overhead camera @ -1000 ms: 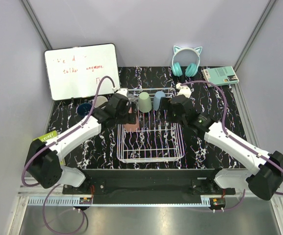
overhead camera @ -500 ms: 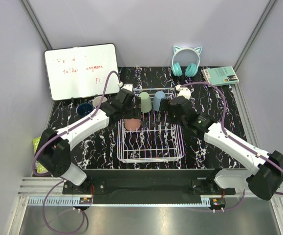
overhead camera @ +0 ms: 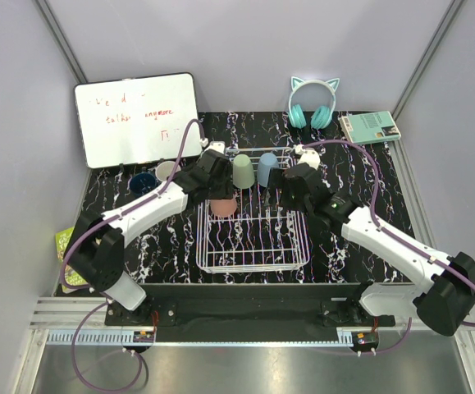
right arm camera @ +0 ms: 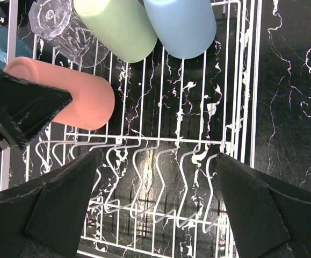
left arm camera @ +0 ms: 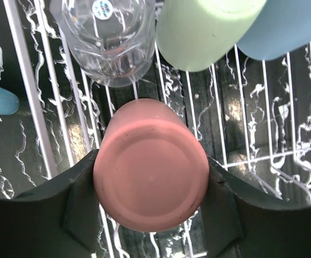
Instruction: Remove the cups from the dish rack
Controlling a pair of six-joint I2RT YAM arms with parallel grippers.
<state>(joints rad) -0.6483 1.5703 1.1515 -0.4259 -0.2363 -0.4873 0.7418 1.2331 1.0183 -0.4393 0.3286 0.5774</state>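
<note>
The white wire dish rack stands mid-table. A salmon-pink cup lies in its back left part. My left gripper is shut on it, one finger pressed to each side. Behind it are a clear glass, a sage-green cup and a light-blue cup. My right gripper is open and empty above the rack's bare wire prongs. It sits to the right of the pink cup. In the top view it is at the rack's back right.
A navy mug and another cup stand on the table left of the rack. A whiteboard leans at the back left. Headphones and a teal box lie at the back right.
My left arm has swung in toward the rack and its gripper has settled around the pink cup. The right gripper has shifted slightly.
</note>
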